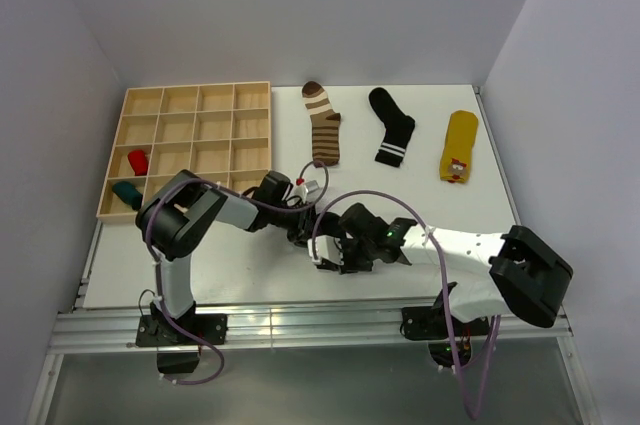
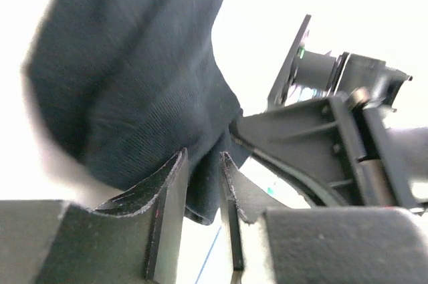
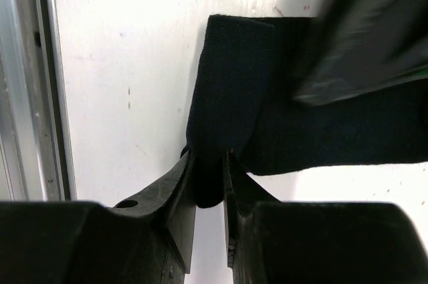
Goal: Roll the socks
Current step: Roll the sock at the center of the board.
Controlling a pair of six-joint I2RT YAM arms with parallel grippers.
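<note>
**Left wrist view.** Your left fingers (image 2: 175,178) stand close together with a fold of the plain black sock (image 2: 127,70) just beyond them. The fabric fills the narrow gap, but they are opening, not gripping it. The rest of the sock bulges up and to the left of the fingertips as a rounded bundle, blurred at its outer edge. Black hardware of the other arm reaches in from the right to the sock's right edge.

**Right wrist view.** Your right fingers (image 3: 184,184) are closed on the same sock, pinching the lower end of a folded flap. The sock lies on the white counter (image 3: 120,63). The narrower flap is laid over a wider dark band that runs off to the right. A metal rail (image 3: 20,97) runs along the left edge. A blurred dark shape crosses the upper right corner in front of the sock, and you cannot tell what it is.

**Top view.** Your left arm (image 1: 215,207) and right arm (image 1: 460,255) both reach to the middle of the counter's near part, where their wrists meet. The black sock is hidden among the dark hardware there.

Three other socks lie flat in a row along the far side, well apart from the arms:
- the brown-and-cream striped sock (image 1: 323,123)
- the black sock with white cuff stripes (image 1: 393,127)
- the yellow sock (image 1: 459,146)

A wooden tray (image 1: 270,130) of compartments sits at the far left. Its leftmost column holds a red roll (image 1: 137,162), with a teal roll (image 1: 127,193) in the next compartment nearer you.
</note>
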